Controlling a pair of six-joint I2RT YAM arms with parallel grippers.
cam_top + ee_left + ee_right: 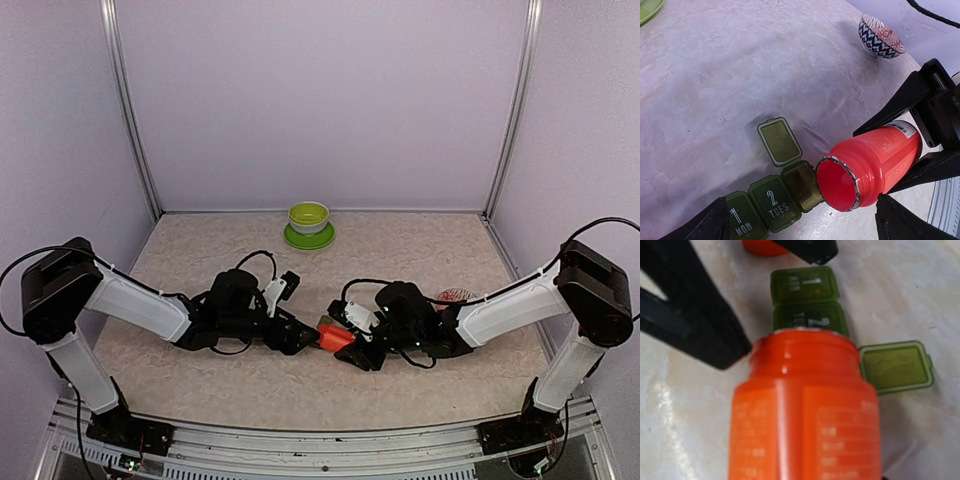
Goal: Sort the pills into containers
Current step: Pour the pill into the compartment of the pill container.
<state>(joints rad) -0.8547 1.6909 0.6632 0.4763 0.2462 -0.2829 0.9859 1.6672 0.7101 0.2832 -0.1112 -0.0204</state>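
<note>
Containers [774, 204]: small dark green see-through strip of three joined square compartments, flat on the table [715, 75] at centre front, between the two arms. White markings on the two shut lids: "1 MON", then "2 TUES". Third compartment open, its lid [780, 141] hinged back flat on the tabletop beside it, rounded corners, small catch tab on the far edge. Left gripper [305, 335] spread wide, holding nothing, fingers either side of the strip with the MON end nearest; contact with the strip not clear. Right gripper [354, 347] partly closed, clamped on the body of the red bottle [875, 162], one black finger on each side. Bottle capless, tipped near horizontal, open mouth with a ragged pale rim right at the open third compartment, overlapping its edge in the left wrist view. Right wrist view: bottle filling the lower middle of the frame, covering the third compartment and part of the TUES lid, open lid sticking out to the right. Can't tell what is inside the bottle or the compartment. Lime-green bowl [308, 216] on its saucer [308, 238] well apart by the back wall. Patterned bowl [881, 36] off to the right, behind the right arm.
</note>
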